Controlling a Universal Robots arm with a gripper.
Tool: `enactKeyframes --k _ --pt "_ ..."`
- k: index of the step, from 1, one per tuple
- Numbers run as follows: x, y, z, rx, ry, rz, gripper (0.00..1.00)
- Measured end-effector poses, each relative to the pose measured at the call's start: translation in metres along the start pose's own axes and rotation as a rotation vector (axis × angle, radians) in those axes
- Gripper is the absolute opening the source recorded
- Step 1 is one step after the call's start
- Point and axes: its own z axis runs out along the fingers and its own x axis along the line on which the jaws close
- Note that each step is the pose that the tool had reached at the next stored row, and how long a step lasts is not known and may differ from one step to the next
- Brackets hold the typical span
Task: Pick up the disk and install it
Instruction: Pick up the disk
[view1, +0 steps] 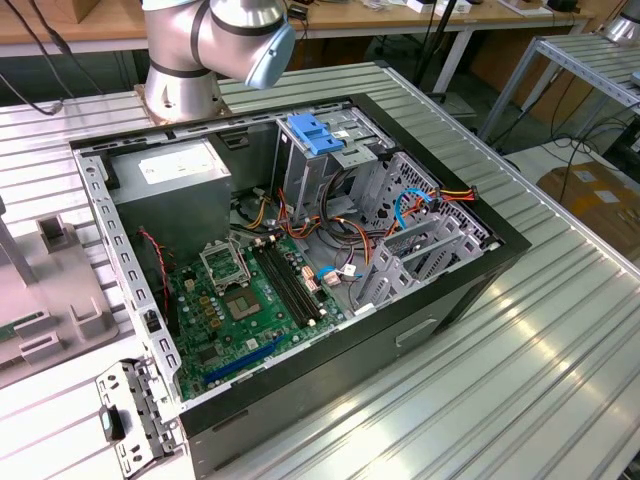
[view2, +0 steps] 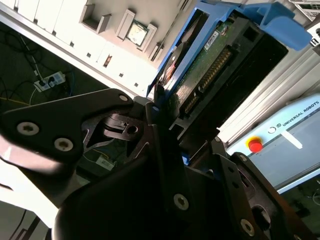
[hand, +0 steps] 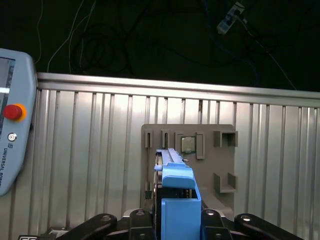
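Disk (hand: 177, 197) in tool's (hand: 178, 224) closed grip

Bright, even light fills the exterior view; the ribbed surface (view1: 520, 380) gleams, with soft shadows inside the computer case (view1: 330, 385). In the second wrist view the ribbed surface (view2: 100, 45) burns out white behind the shadowed claw (view2: 186, 121) clamping the disk (view2: 215, 65).
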Motion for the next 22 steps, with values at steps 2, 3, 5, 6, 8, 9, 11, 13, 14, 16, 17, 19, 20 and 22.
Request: enactKeyframes --k 2,3,5,6,8,9,11,13,14,16,17,19,20,22 --pt "0.0003 -0.0022 -0.0001 0.0000 0.0000 0.000 0.37" --pt "0.0004 -0.0031 -0.0001 0.0001 0.0000 0.000 0.37" --pt "0.0006 -0.0050 -0.0003 -0.0001 0.0000 0.000 0.37" --pt "0.0007 -0.0057 -0.0003 0.0000 0.0000 0.000 0.37" --pt "0.0010 -0.0077 -0.0004 -0.0001 0.0000 0.000 0.37" --pt "0.0011 -0.0087 -0.0004 0.0000 0.0000 0.000 0.37" --pt "0.0013 -0.0099 -0.0005 0.0000 0.0000 0.000 0.37" --pt "0.0015 -0.0108 -0.0005 0.0000 0.0000 0.000 0.37" --pt "0.0016 -0.0112 -0.0005 0.0000 0.0000 0.000 0.37" --pt "0.0020 -0.0123 -0.0006 -0.0001 0.0000 0.000 0.37" --pt "0.0023 -0.0128 -0.0006 0.0000 0.0000 0.000 0.37" --pt "0.0025 -0.0137 -0.0007 -0.0001 0.0000 0.000 0.37" --pt "0.0027 -0.0141 -0.0007 -0.0001 0.0000 0.000 0.37" --pt "0.0029 -0.0150 -0.0008 -0.0001 0.0000 0.000 0.37"
